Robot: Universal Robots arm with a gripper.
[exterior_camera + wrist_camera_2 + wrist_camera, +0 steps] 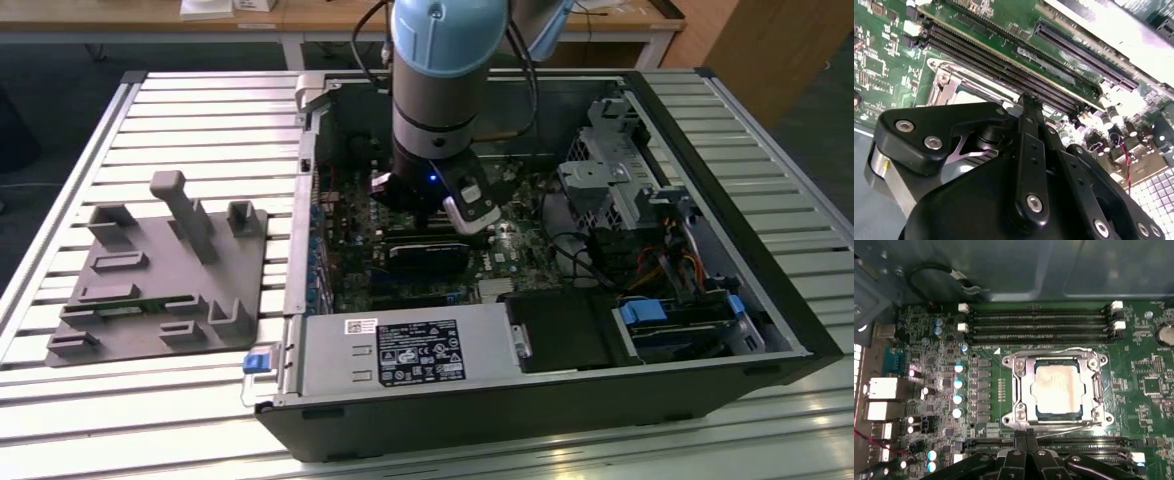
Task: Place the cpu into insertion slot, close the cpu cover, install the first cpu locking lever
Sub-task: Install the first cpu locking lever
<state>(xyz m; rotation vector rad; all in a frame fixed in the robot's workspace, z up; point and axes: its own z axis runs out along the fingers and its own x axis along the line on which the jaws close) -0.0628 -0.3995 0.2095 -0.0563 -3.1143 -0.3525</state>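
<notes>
In the first wrist view the cpu [1056, 390] lies flat in the insertion slot [1054, 416], its dull tan face up. The silver cpu cover [1023, 390] is folded down around it. One thin wire lever [1054, 351] runs along the socket's side nearest the memory slots. A second lever [1074, 427] runs slanted along the opposite side. My gripper [1025, 432] is shut with nothing seen between its fingers, its tips right at the end of that second lever. The second wrist view shows the gripper [1026, 98] just beside the cover [949, 82]. In the exterior view the gripper [424, 225] is low inside the open computer case.
Memory slots [1039, 322] lie beyond the socket, and a row of capacitors [958, 385] stands beside it. A black card [427, 255], a power supply [400, 350] and a drive cage [614, 170] crowd the case. A grey fixture plate [160, 270] sits on the slatted table.
</notes>
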